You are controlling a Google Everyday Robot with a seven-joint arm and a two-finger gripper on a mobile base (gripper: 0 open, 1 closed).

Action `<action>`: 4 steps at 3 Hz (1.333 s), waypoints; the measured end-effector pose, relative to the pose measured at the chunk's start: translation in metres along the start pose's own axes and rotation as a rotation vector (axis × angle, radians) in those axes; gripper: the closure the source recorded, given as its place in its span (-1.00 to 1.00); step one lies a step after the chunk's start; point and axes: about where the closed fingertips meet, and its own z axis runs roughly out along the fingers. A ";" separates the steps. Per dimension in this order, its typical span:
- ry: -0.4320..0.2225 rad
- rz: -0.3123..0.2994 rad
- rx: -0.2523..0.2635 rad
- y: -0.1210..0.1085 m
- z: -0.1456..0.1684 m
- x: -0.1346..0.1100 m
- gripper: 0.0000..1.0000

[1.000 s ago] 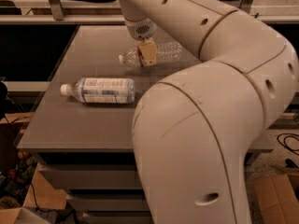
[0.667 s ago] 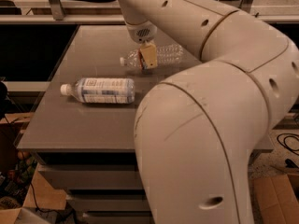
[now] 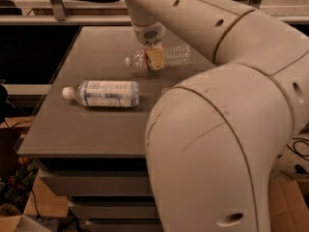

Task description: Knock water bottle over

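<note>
The water bottle (image 3: 171,55), slim, clear and ribbed with a white cap, lies on its side on the grey table (image 3: 87,124), cap pointing left. My gripper (image 3: 155,59) hangs from the arm right in front of the bottle's middle, its tan finger covering part of the bottle. I cannot tell whether it touches the bottle.
A fatter bottle (image 3: 104,94) with a large white-and-blue label lies on its side nearer the front left, cap to the left. My big arm link (image 3: 217,144) blocks the right half of the view. Cardboard boxes (image 3: 19,211) sit on the floor at lower left.
The gripper has shifted slightly over the lying water bottle; the clear bottle has shifted slightly right too, the labelled one stays where it was.
</note>
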 end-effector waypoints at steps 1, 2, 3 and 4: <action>-0.002 0.003 -0.001 0.000 -0.001 0.002 -0.74; -0.004 0.003 -0.002 -0.001 -0.002 0.002 -1.00; -0.007 -0.005 -0.005 -0.002 -0.005 0.001 -1.00; -0.009 -0.011 -0.001 -0.004 -0.010 0.002 -1.00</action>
